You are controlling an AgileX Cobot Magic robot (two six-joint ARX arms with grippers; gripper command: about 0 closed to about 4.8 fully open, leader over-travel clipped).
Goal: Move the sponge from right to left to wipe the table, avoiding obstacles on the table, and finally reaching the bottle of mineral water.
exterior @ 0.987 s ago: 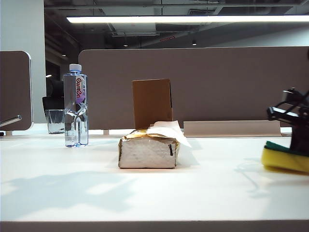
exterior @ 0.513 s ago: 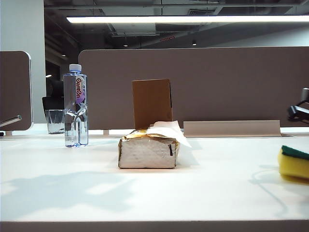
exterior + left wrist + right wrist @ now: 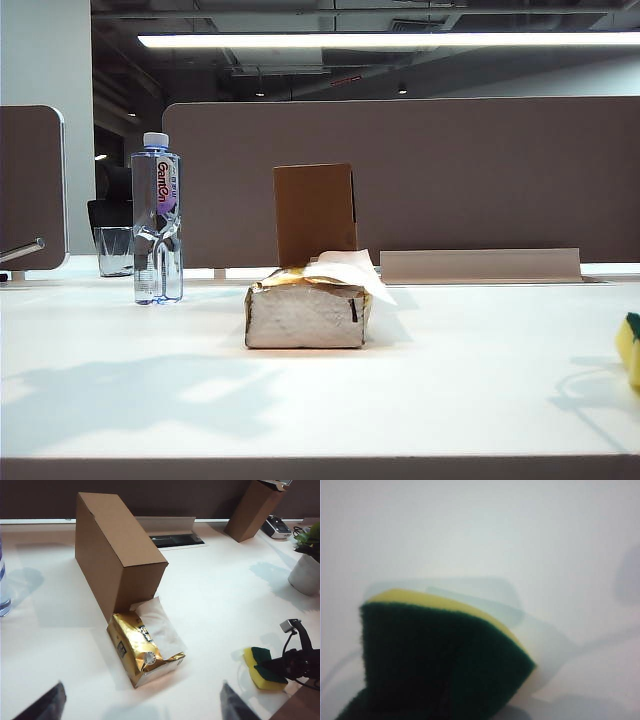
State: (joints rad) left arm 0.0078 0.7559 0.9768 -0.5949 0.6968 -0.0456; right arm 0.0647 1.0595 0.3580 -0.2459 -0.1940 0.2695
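1. Right claw (image 3: 280, 666) is clamped on the sponge (image 3: 261, 667), far right on the white surface (image 3: 450, 390).
2. Sponge: yellow foam, dark green scouring layer on top, only its edge showing in the exterior view.
3. Left claw (image 3: 140, 705) hangs near, fingers apart, holding nothing.
4. Gold tissue pack (image 3: 307, 314) sits mid-surface, touching the brown cardboard box (image 3: 315, 212) behind it.
5. Ganten bottle (image 3: 157, 220) stands upright, far left.

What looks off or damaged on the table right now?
One thing: the tissue pack is crumpled, with tissue spilling out. The cardboard box stands upright; the right gripper holds the sponge.
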